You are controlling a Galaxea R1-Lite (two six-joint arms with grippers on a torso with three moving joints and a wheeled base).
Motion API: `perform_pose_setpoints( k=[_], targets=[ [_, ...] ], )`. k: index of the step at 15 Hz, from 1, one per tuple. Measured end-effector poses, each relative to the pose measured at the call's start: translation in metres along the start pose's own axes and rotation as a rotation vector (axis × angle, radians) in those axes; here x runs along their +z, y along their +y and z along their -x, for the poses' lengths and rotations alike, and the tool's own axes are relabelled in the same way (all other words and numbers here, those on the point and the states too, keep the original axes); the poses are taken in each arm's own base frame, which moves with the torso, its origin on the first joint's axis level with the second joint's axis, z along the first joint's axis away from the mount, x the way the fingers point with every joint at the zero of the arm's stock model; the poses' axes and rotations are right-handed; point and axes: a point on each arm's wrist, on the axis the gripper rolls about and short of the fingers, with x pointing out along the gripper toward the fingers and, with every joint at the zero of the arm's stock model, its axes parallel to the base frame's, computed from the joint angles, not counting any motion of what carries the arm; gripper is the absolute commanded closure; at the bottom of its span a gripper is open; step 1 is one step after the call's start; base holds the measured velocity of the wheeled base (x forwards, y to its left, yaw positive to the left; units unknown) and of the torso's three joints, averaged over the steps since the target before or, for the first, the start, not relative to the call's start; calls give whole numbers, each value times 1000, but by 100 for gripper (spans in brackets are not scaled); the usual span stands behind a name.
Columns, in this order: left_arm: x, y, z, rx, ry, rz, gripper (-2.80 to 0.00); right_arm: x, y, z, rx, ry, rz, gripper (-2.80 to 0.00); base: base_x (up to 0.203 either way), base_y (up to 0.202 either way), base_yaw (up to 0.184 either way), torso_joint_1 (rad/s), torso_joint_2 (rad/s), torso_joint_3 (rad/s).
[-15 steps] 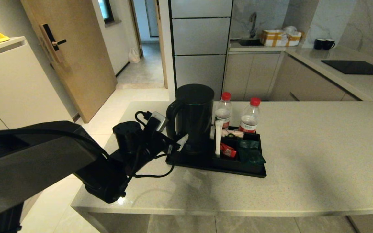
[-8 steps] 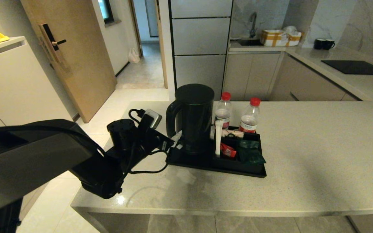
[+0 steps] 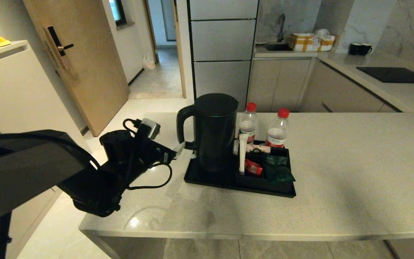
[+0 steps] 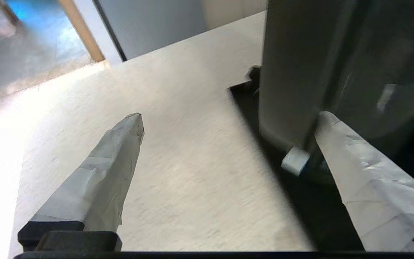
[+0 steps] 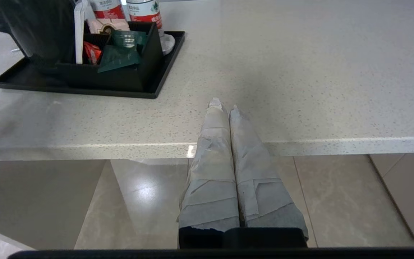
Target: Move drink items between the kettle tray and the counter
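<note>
While I watch the head view, my left gripper (image 3: 183, 147) has pulled back from where it sat a second ago: it was tucked in close against the kettle (image 3: 214, 131) then, and it now hangs just off the handle side of the kettle, over the counter (image 3: 354, 172). The kettle's handle has also swung round, now standing out clearly on the side facing the arm. From the left wrist view, the jaws are spread wide and hold nothing, with one taped finger (image 4: 117, 158) over bare stone and the other finger (image 4: 350, 151) close against the kettle's smooth dark wall; I cannot tell whether it touches. The kettle stands upright on the tray (image 3: 207, 180), a flat black rectangle with a low rim. Beside the kettle, the tray's boxed section (image 3: 264, 171) holds red and green sachets. Two water bottles (image 3: 247, 123), clear plastic with red caps, stand behind that box, on the far side from me. The counter is pale speckled stone with a thick edge. My right gripper (image 5: 225, 106) hangs at the counter's near edge, well apart from the kettle, with its paper-wrapped fingers pressed together and empty.
</note>
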Motion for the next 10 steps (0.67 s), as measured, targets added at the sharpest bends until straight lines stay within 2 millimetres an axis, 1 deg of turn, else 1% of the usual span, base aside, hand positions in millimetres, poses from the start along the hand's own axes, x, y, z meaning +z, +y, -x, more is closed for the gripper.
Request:
perform_pose_setpoints(
  k=[2, 6, 10],
  targets=[
    [1, 3, 2, 3, 0, 1, -280, 0, 0, 0, -1, -1, 0, 0, 0, 0, 0, 0, 0, 0],
    [0, 22, 10, 51, 9, 2, -280, 0, 0, 0, -1, -1, 0, 0, 0, 0, 0, 0, 0, 0],
    [-3, 37, 15, 88, 18, 9, -280, 0, 0, 0, 0, 0, 0, 0, 0, 0, 0, 0, 0, 0]
  ],
)
